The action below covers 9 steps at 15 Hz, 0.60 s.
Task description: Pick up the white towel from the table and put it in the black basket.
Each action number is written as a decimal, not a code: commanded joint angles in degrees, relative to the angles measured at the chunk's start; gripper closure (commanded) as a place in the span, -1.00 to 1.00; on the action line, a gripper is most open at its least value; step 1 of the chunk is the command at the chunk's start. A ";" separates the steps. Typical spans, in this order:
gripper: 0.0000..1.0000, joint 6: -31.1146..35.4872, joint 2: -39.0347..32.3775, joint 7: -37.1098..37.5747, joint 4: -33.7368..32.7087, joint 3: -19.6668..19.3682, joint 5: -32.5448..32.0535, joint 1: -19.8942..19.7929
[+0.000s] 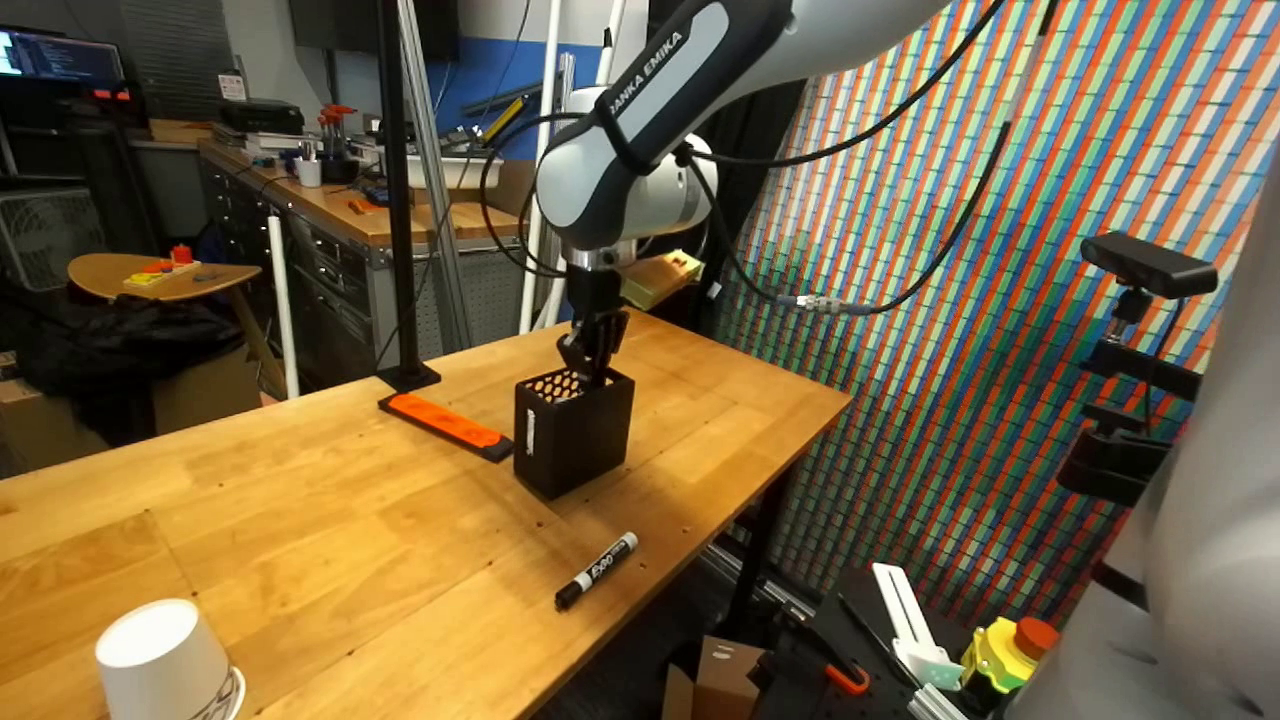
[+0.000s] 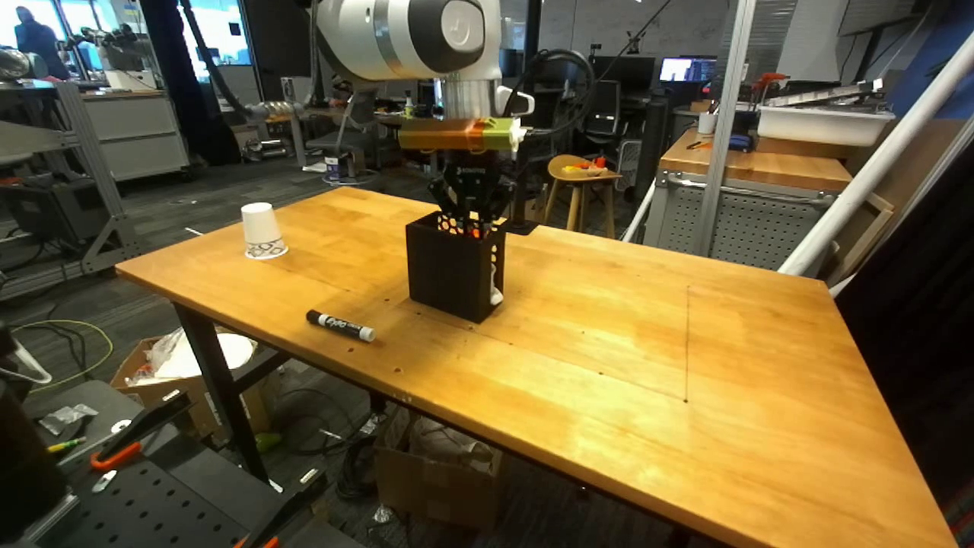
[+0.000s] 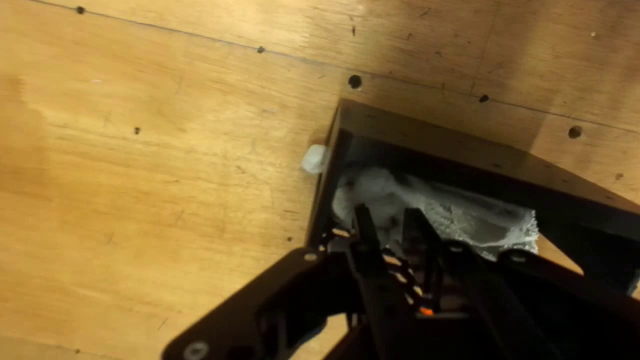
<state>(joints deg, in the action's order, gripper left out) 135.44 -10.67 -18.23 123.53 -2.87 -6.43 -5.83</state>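
The black basket stands upright on the wooden table in both exterior views. In the wrist view its long wall and open top show. The white towel lies crumpled inside the basket. A white bit of it pokes out through the basket's end wall, and it also shows at the basket's side in an exterior view. My gripper points down into the basket's mouth, partly open, with a gap between its fingertips above the towel. It also shows in both exterior views.
A black and white marker lies near the table edge. An upside-down white paper cup stands at one end. An orange and black strip lies beside the basket, near a black post's base.
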 commanded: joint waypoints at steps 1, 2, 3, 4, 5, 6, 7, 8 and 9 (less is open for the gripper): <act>-0.09 -0.60 8.23 -1.18 3.21 -1.50 -2.79 -0.69; -0.27 -0.93 10.10 -1.60 3.88 -1.82 -2.87 -0.91; -0.40 -1.16 11.74 -1.91 4.51 -2.16 -3.22 -1.04; -0.57 -1.23 13.47 -1.73 5.35 -2.49 -3.50 -1.18; -0.71 -1.65 16.30 -0.88 6.89 -2.66 -3.62 -1.12; -0.84 -1.90 18.60 -0.59 8.47 -2.96 -3.39 -1.24; -0.98 -2.13 21.32 -0.57 10.48 -3.33 -3.00 -1.40; -1.00 -2.25 23.67 -0.68 12.30 -3.69 -2.20 -1.46; -1.00 -2.06 26.02 -2.03 14.44 -4.64 -0.19 -1.64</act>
<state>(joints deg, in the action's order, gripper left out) 133.59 6.36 -19.22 130.83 -5.90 -8.68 -7.26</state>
